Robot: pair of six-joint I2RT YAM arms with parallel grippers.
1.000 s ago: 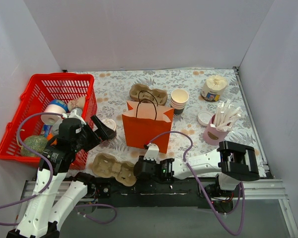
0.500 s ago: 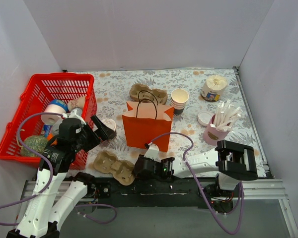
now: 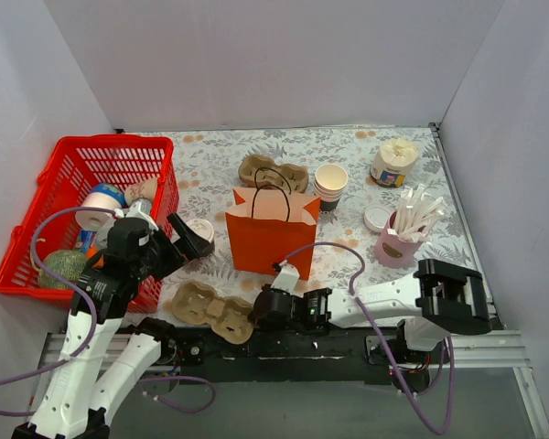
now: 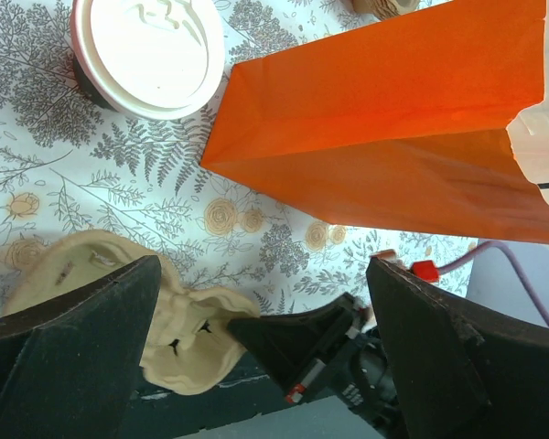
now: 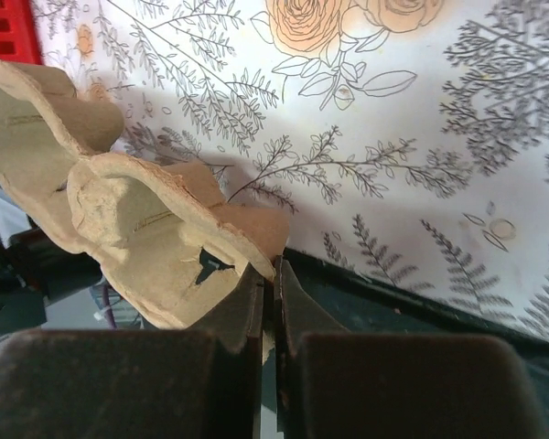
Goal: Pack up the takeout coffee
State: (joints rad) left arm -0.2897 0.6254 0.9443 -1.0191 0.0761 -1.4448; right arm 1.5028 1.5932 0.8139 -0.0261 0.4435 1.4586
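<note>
The takeout coffee, a cream cup with a white lid, stands on the floral cloth left of the orange paper bag, which also shows in the left wrist view. My left gripper hovers open and empty just near of the cup. A beige pulp cup carrier lies at the table's front edge. My right gripper is shut on the carrier's right rim; the carrier extends to the left of the jaws.
A red basket of groceries stands at the left. A second pulp carrier, a stack of lidless cups, a loose lid, a pink cup of white sticks and a tub lie behind and right of the bag.
My right arm has barely moved, but its gripper has now closed on the carrier's rim; the carrier lies about where it was. The left arm has not moved.
</note>
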